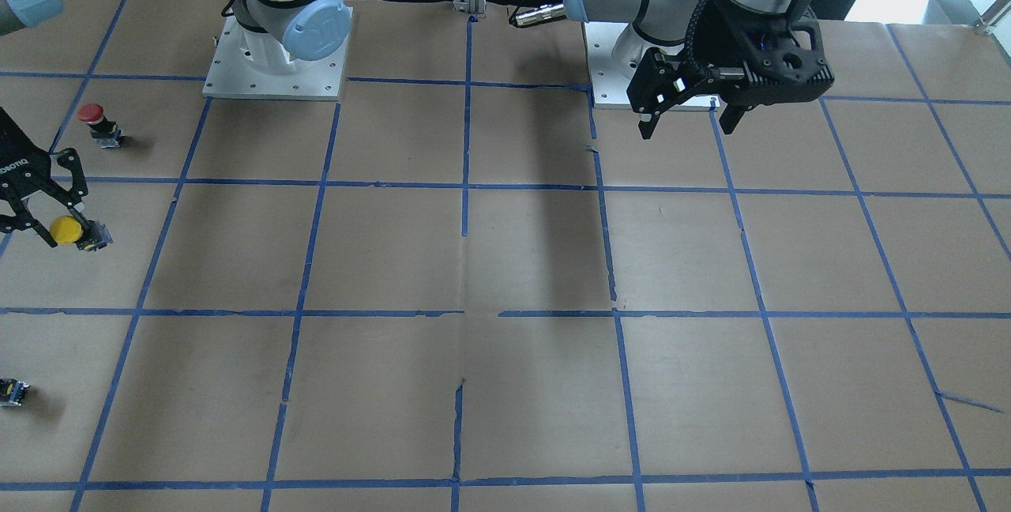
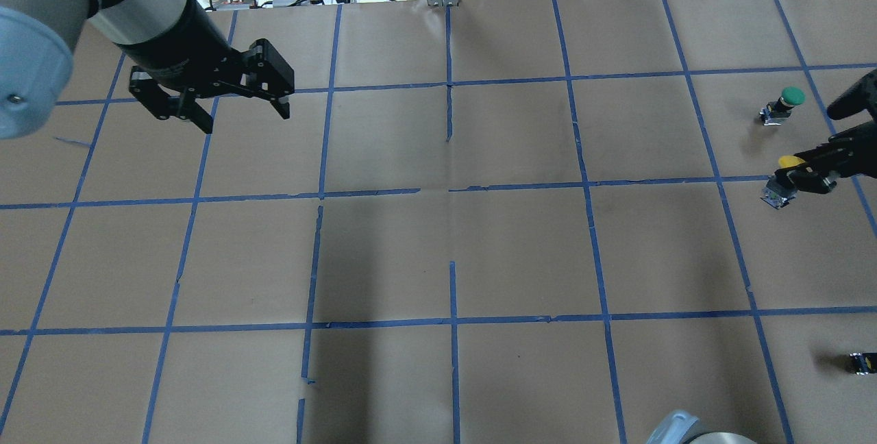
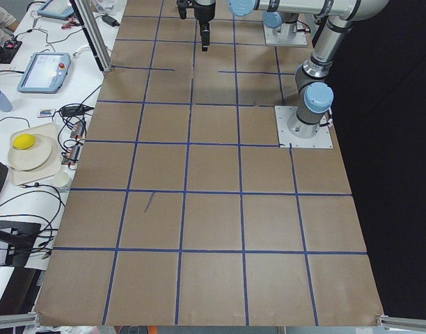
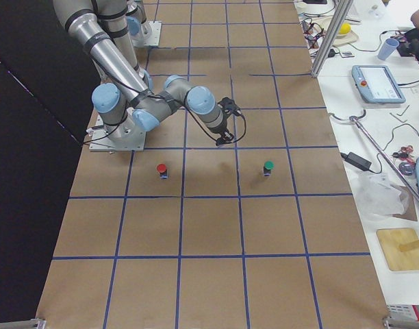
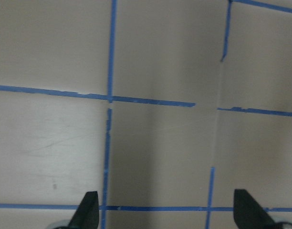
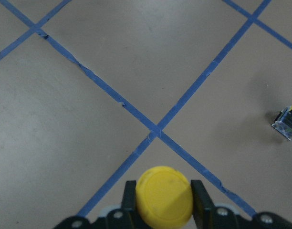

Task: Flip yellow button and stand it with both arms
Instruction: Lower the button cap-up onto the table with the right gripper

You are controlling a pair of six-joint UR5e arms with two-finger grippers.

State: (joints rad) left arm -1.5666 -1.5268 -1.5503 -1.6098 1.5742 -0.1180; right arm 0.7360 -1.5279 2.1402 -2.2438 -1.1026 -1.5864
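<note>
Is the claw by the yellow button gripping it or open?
Gripping. In the wrist view, fingers of the right gripper touch both sides of the yellow button.

left gripper (image 2: pixel 244 120): spread wide, hovering | right gripper (image 6: pixel 163 191): clamped on yellow button (image 1: pixel 65 229)

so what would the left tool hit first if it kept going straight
Likely just the table's brown paper: the open left tool faces bare paper crossed by blue tape, no object in that line as far as its wrist view shows.

Table (image 1: pixel 505 259): brown paper, blue tape grid (image 1: pixel 466 188); carries red btn (image 1: pixel 96 121), green btn (image 2: pixel 788 100).
</note>
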